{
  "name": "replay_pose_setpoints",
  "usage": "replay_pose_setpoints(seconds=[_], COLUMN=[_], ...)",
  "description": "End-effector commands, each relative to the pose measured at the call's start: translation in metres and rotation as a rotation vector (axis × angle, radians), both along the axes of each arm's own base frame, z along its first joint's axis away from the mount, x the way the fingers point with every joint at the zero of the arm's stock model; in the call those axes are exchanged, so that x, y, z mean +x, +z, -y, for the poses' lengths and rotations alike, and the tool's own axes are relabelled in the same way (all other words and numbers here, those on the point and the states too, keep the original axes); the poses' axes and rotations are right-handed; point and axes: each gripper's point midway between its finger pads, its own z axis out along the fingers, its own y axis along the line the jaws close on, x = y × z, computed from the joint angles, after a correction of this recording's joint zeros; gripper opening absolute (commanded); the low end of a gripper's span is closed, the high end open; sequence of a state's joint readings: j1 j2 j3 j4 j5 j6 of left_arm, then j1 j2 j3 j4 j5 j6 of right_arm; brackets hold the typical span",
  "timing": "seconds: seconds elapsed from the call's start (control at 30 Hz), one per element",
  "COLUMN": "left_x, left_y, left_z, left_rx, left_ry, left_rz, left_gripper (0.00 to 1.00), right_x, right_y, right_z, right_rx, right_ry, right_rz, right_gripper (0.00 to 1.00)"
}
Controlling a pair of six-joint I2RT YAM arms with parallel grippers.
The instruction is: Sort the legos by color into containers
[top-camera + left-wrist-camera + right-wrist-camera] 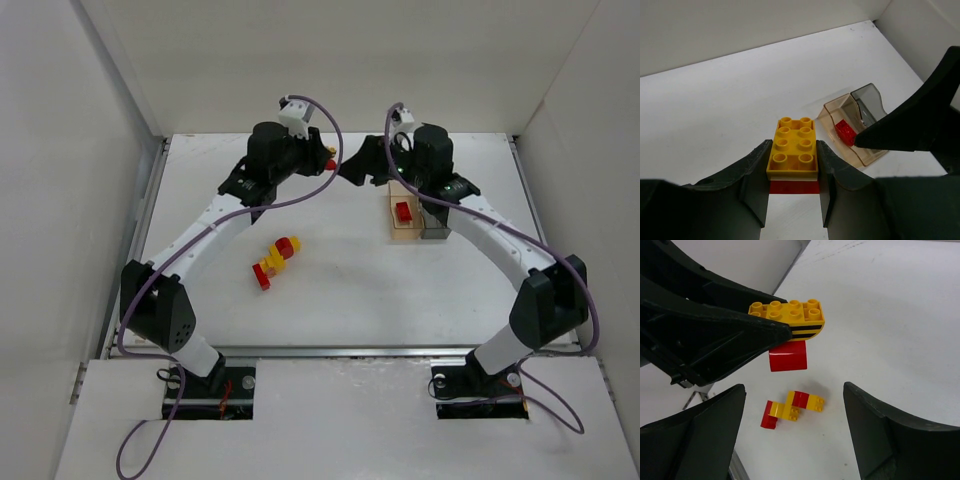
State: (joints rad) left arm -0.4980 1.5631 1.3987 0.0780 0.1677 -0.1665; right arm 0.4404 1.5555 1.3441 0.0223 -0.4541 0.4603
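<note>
Left wrist view: left gripper [793,159] clamps a joined yellow-and-red lego pair [789,316], seemingly for the wide-open right gripper [794,389] to split.

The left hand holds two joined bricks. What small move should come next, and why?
Probably close the open right hand on the red piece under the yellow brick that the left hand grips, to pull them apart: the two colors are joined, and the amber bin already holds a red brick.

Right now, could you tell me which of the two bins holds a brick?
The amber bin: a red brick lies inside; no brick shows in the grey bin.
</note>
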Motion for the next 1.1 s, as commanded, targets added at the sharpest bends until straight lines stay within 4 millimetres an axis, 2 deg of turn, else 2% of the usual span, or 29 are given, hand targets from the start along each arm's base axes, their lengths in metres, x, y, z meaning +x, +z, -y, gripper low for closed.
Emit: replay_pose_setpoints(seconds=[0.0, 0.17, 0.23, 0.27, 0.3, 0.33, 0.47, 0.53, 0.6, 0.77, 0.97, 1.07], left_x=[0.004, 0.003, 0.002, 0.0, -0.001, -0.001, -0.002, -0.003, -0.005, -0.008, -0.012, -0.009], left_y=[0.053, 0.056, 0.056, 0.056, 0.056, 0.056, 0.056, 0.056, 0.056, 0.045, 0.043, 0.043], left_z=[0.008, 0.01, 0.011, 0.015, 0.015, 0.015, 0.016, 0.018, 0.019, 0.023, 0.026, 0.023], left_rx=[-0.102, -0.115, -0.109, -0.109, -0.109, -0.109, -0.118, -0.119, -0.12, -0.115, -0.129, -0.127], left_ry=[0.013, 0.005, -0.007, -0.016, -0.016, -0.016, -0.024, -0.036, -0.048, -0.056, -0.073, -0.052], left_rz=[0.115, 0.116, 0.121, 0.12, 0.12, 0.12, 0.114, 0.113, 0.112, 0.082, 0.058, 0.061], left_gripper=[0.0, 0.0, 0.0, 0.0, 0.0, 0.0, 0.0, 0.0, 0.0, 0.0, 0.0, 0.0], right_x=[0.0, 0.006, 0.006, 0.004, 0.005, 0.007, 0.009, 0.012, 0.014, 0.015, 0.019, 0.016], right_y=[0.044, 0.033, 0.035, 0.035, 0.044, 0.039, 0.042, 0.036, 0.037, 0.045, 0.051, 0.055], right_z=[-0.018, -0.025, -0.03, -0.031, -0.032, -0.033, -0.04, -0.04, -0.042, -0.042, -0.044, -0.042], right_rx=[0.115, 0.11, 0.116, 0.123, 0.135, 0.13, 0.136, 0.135, 0.141, 0.165, 0.191, 0.202], right_ry=[0.043, 0.04, 0.049, 0.057, 0.058, 0.058, 0.069, 0.057, 0.056, 0.057, 0.05, 0.052], right_rz=[0.083, 0.052, 0.063, 0.053, 0.078, 0.069, 0.079, 0.061, 0.055, 0.081, 0.097, 0.12], right_gripper=[0.84, 0.83, 0.82, 0.8, 0.79, 0.77, 0.72, 0.65, 0.64, 0.61, 0.61, 0.66])
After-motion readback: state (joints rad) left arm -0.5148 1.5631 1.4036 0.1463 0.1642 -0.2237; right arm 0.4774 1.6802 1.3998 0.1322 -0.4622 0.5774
